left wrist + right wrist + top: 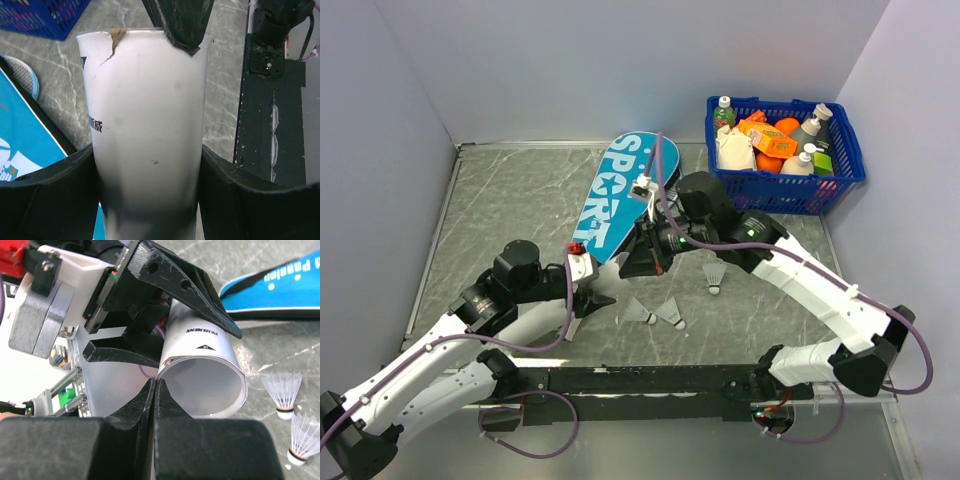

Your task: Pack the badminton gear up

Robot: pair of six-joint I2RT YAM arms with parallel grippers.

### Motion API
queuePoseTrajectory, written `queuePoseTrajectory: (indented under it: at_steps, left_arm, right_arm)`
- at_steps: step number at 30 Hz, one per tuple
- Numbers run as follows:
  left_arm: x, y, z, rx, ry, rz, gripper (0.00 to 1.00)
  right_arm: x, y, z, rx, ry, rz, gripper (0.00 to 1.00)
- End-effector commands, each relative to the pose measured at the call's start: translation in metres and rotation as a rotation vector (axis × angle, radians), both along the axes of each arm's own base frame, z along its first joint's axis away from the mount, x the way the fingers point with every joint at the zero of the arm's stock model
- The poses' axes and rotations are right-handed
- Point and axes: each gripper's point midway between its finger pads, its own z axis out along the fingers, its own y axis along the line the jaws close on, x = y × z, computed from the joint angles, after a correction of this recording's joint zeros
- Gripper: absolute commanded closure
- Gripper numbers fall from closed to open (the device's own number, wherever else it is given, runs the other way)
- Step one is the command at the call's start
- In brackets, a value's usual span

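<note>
Nearest, the left end effector (150,170) clamps the white tube (150,100) round its body, one finger on either side, over the counter (500,210). The rim is torn, so the tube looks light, thin-walled and easily crushed; a gentle mid-body hold should suit it better than the edge. Three shuttlecocks (670,313) lie on the counter close by, fragile in the feathers and best taken by the cork. The right end effector (155,384) is pressed together at the tube's rim; whether it nips the wall is unclear. Farther back lies the blue SPORT bag (625,190).
</note>
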Motion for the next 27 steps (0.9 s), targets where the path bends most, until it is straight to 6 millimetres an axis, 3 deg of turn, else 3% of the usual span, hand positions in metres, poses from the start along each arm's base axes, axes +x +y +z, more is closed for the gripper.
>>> queuePoseTrajectory:
  at_steps: [1,9,13,14,16,17,21,23,24,27]
  left_arm:
    - [0.001,-0.003,0.022,-0.077,-0.042,0.008,0.99]
    - [0.001,-0.003,0.019,-0.084,-0.040,0.009,0.99]
    - [0.001,-0.003,0.022,-0.097,-0.043,0.010,0.99]
    - [0.001,-0.003,0.023,-0.099,-0.047,0.011,0.99]
    - [0.000,-0.002,0.026,-0.109,-0.050,0.015,0.99]
    - [0.000,-0.002,0.027,-0.114,-0.050,0.016,0.99]
    - [0.004,0.000,0.030,-0.131,-0.052,0.049,0.99]
    - [0.007,0.001,0.029,-0.125,-0.051,0.072,0.99]
    - [0.008,0.002,0.028,-0.124,-0.048,0.079,0.99]
    - [0.010,0.003,0.028,-0.129,-0.037,0.097,0.99]
  right_arm:
    - [-0.013,-0.019,0.025,0.089,-0.055,0.020,1.00]
    - [0.001,-0.048,0.025,0.110,-0.053,-0.072,1.00]
    - [0.022,-0.068,0.019,0.052,-0.080,-0.186,1.00]
    - [0.041,-0.080,0.016,0.005,-0.115,-0.284,1.00]
    - [0.055,-0.099,-0.002,-0.091,-0.109,-0.386,1.00]
    - [0.075,-0.118,-0.013,-0.154,-0.112,-0.500,1.00]
    - [0.113,-0.178,-0.063,-0.332,0.013,-0.813,1.00]
    - [0.124,-0.201,-0.090,-0.400,0.066,-0.935,1.00]
    - [0.136,-0.227,-0.101,-0.466,0.054,-1.056,1.00]
    - [0.145,-0.269,-0.136,-0.548,0.124,-1.250,1.00]
